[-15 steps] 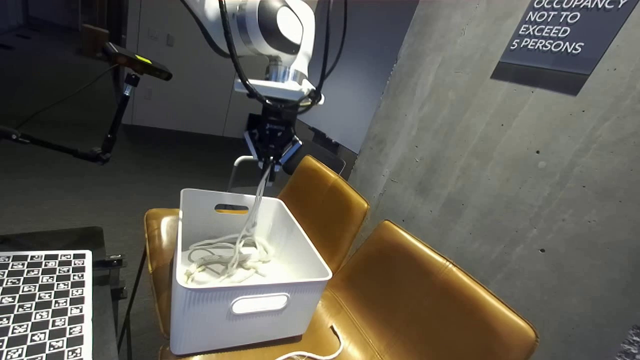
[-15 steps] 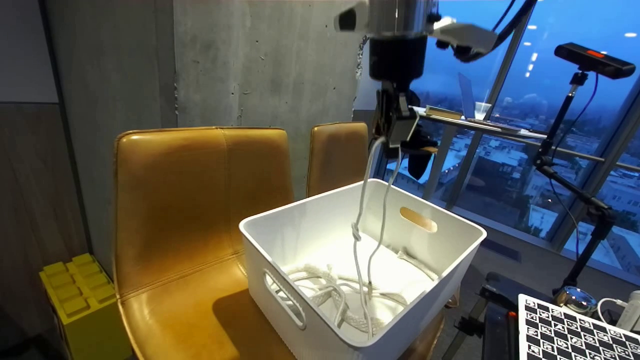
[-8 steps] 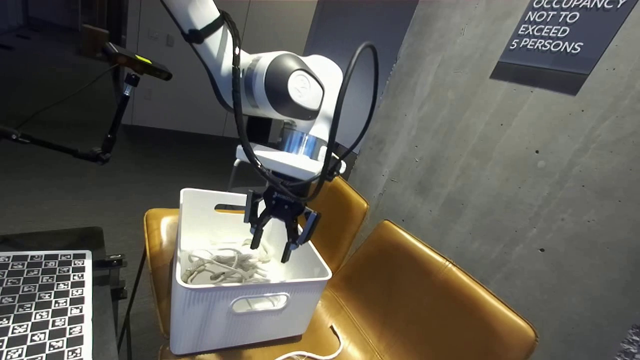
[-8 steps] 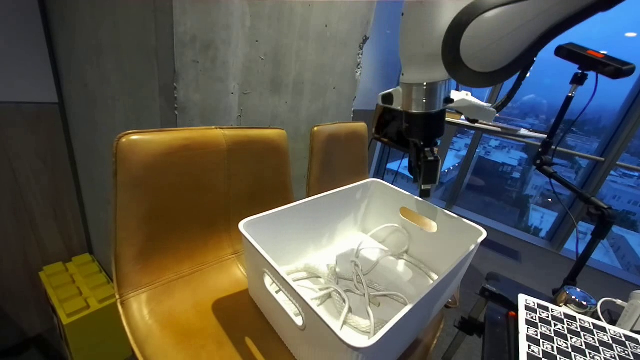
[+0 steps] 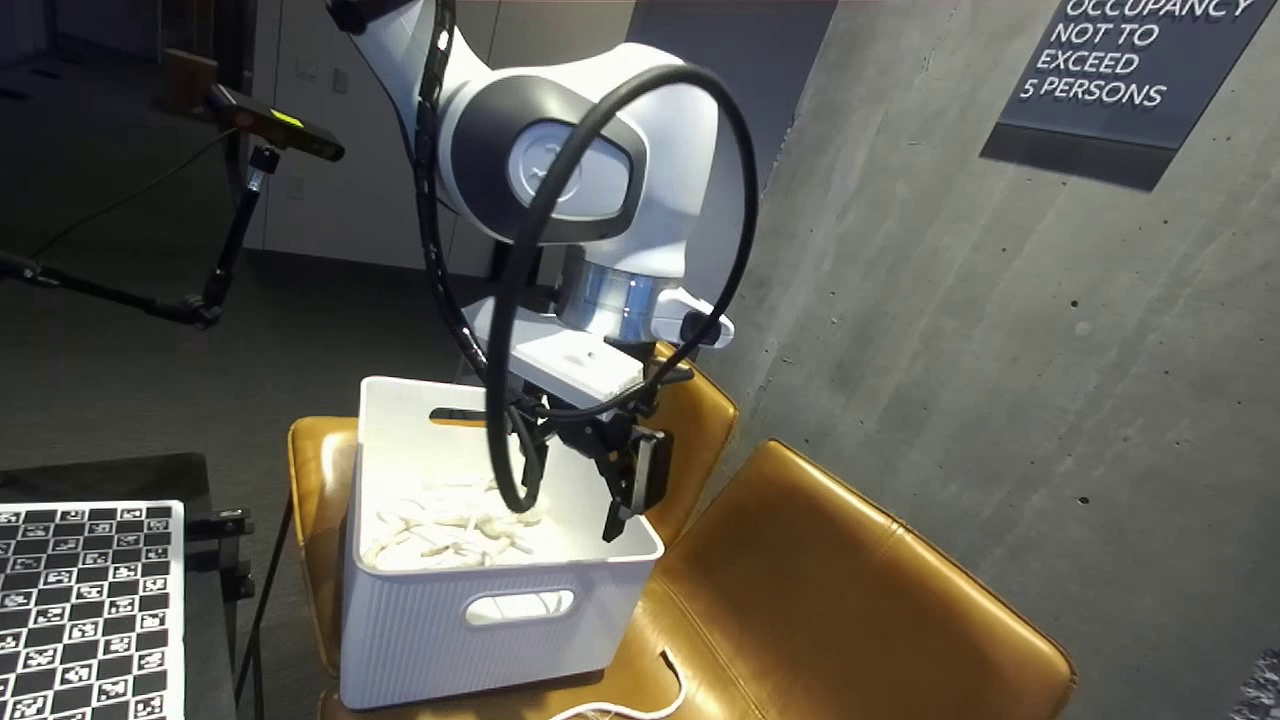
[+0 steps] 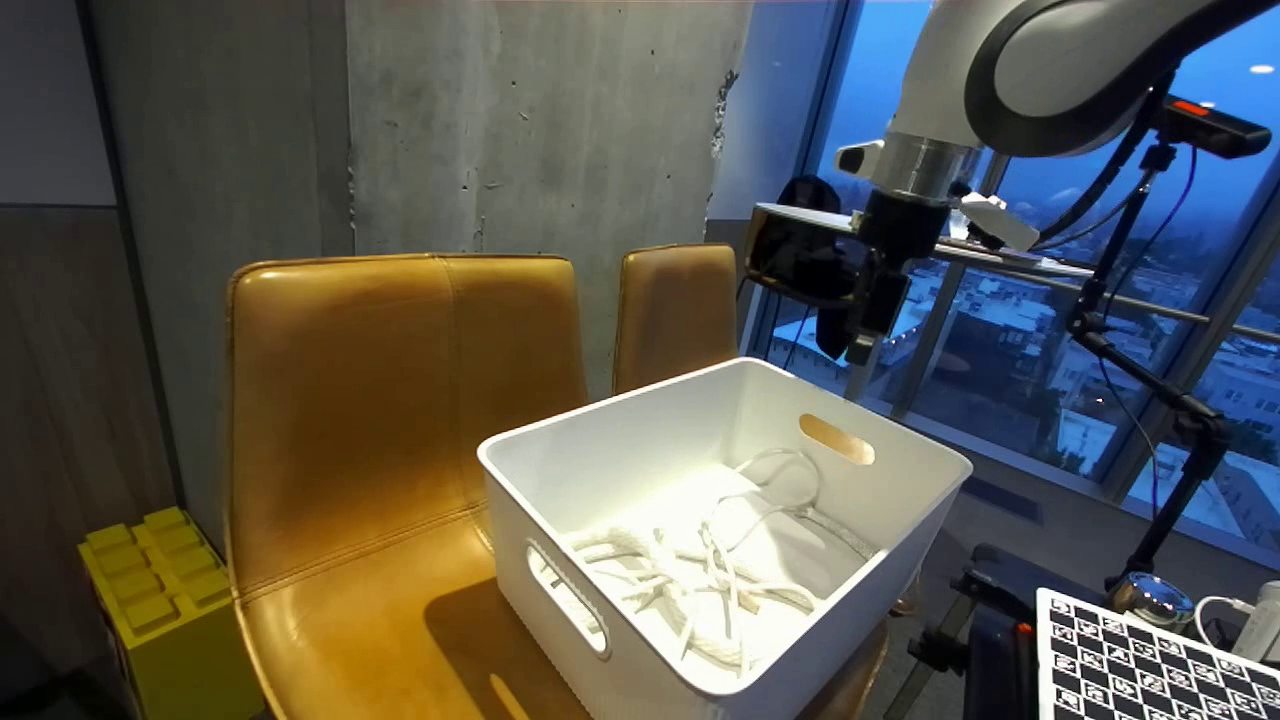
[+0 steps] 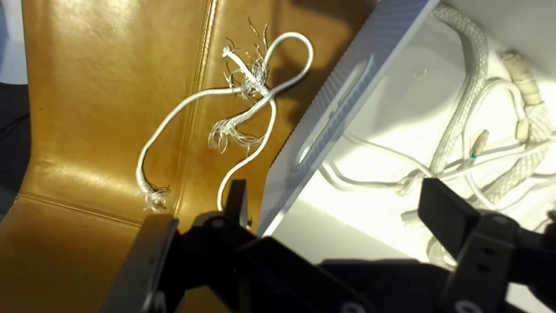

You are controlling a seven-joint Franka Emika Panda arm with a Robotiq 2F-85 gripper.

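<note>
In an exterior view, the claw [image 6: 862,346] hangs tilted, seen just above the far rim of a white bin [image 6: 640,448] with tangled pale cords [image 6: 728,575] inside. Left of the claw, as seen here, are a tan chair back [image 6: 680,315], a larger tan chair [image 6: 400,400] nearer the camera and, lowest, a yellow block [image 6: 185,640]. Right of the claw are a black camera [image 6: 1215,128] on a stand [image 6: 1200,428] and, lower, a checkered board [image 6: 1150,660].
</note>
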